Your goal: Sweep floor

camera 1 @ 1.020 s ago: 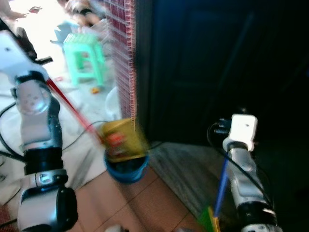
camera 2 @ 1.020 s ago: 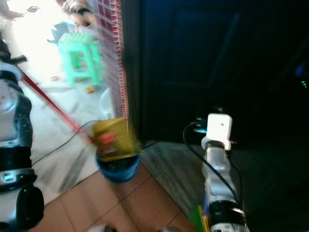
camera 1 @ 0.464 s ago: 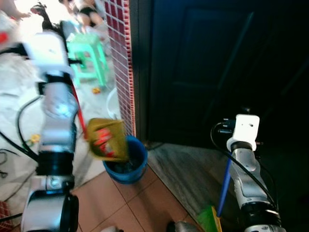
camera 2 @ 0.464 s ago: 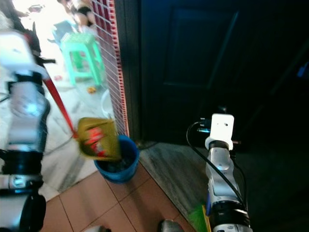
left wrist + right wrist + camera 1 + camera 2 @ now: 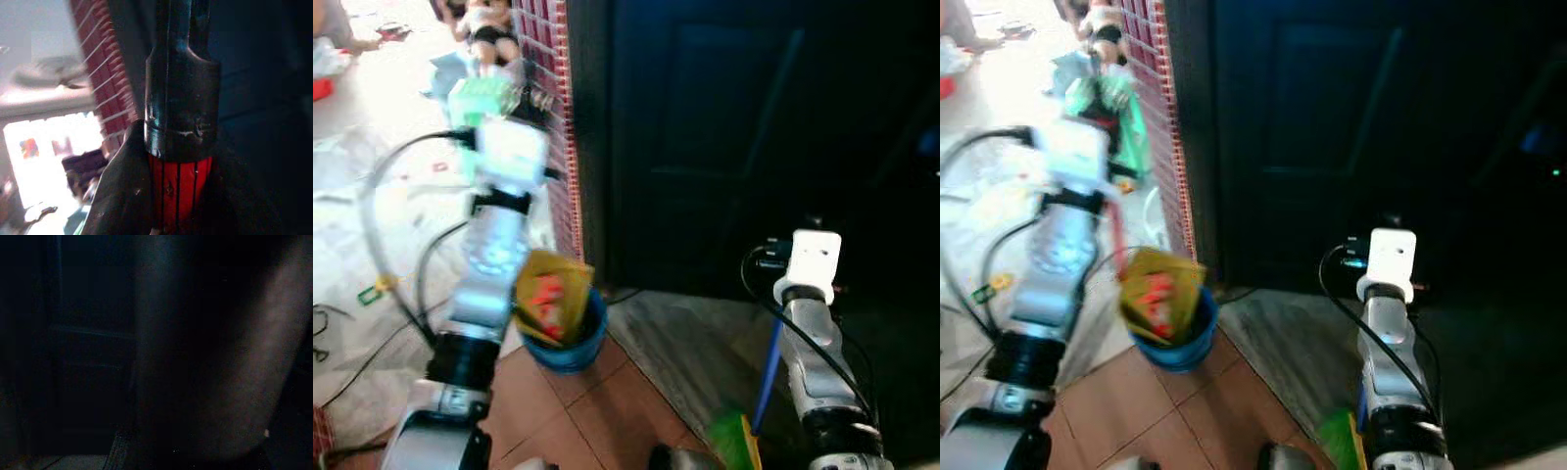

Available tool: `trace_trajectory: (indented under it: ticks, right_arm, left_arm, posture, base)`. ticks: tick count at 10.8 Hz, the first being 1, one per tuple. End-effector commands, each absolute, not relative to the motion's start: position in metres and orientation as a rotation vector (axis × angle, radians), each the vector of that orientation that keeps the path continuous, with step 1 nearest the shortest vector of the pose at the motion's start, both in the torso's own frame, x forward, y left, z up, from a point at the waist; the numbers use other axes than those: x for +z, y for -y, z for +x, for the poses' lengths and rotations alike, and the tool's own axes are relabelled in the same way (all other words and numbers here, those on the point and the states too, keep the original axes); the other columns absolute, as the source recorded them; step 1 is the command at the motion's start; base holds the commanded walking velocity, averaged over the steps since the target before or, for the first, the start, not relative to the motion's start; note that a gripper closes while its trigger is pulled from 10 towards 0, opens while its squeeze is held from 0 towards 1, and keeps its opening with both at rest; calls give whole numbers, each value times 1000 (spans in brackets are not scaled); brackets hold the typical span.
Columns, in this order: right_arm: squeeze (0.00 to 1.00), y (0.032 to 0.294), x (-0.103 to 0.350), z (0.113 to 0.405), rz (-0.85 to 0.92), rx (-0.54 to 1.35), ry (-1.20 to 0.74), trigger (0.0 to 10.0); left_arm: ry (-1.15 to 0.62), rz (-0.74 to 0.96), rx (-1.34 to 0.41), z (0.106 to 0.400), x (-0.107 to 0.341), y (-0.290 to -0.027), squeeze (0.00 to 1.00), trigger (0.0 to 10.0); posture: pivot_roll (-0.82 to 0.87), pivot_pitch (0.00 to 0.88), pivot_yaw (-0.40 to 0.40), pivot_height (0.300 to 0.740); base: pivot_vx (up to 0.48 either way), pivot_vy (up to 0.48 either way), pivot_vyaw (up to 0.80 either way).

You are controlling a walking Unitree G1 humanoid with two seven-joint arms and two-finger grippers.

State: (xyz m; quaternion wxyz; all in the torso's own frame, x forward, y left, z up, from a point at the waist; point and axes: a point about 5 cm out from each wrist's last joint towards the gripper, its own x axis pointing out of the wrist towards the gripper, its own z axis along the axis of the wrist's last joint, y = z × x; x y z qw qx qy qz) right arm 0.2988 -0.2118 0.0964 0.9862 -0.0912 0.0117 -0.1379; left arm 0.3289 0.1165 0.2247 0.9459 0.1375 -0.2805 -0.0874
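Observation:
A yellow dustpan [image 5: 551, 296] with red markings hangs tilted over a blue bucket [image 5: 576, 349] on the tiled floor by the wall corner. Its red handle [image 5: 1117, 230] runs up to my raised left arm [image 5: 494, 255]. In the left wrist view my left gripper [image 5: 178, 196] is shut on the red and black handle [image 5: 180, 122]. My right arm [image 5: 808, 323] stands in front of the dark door. A blue broom handle [image 5: 766, 377] runs down beside it to a green broom head [image 5: 732, 439]. The right wrist view is nearly black.
A red tiled wall edge [image 5: 558, 147] and a dark door [image 5: 724, 147] stand right behind the bucket. A grey stone threshold [image 5: 685, 343] lies before the door. A green stool [image 5: 484, 98], floor cables [image 5: 372, 294] and a seated person [image 5: 489, 20] are to the far left.
My left arm has swung in from the left towards the wall corner, with the dustpan still over the bucket. The right arm and broom have stayed put.

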Motion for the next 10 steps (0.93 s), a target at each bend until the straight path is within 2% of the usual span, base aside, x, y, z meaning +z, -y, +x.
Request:
trace_trajectory:
  ticks: [1,3,5,7,10]
  right_arm:
    - [0,211,109,305,-197,-272,31,10000]
    - [0,211,109,306,-196,-274,31,10000]
    - [0,211,109,306,-195,-278,33,10000]
    - [0,211,109,306,-197,-277,33,10000]
    - [0,210,108,308,-197,-271,36,10000]
  left_arm:
    - [694,328,-249,318,242,-106,0,10000]
    - [709,415,-545,298,228,-73,0,10000]
    - [735,445,-586,292,227,-67,0,10000]
    - [798,411,-491,296,251,-76,0,10000]
    - [937,339,-208,305,317,-114,0,10000]
  posture:
    - [-82,0,7,740]
    - [-76,0,9,740]
    - [-79,0,13,740]
    - [-78,0,11,740]
    - [-67,0,4,740]
  base:
    - [0,0,0]
    - [0,0,0]
    - [0,0,0]
    - [0,0,0]
    - [0,0,0]
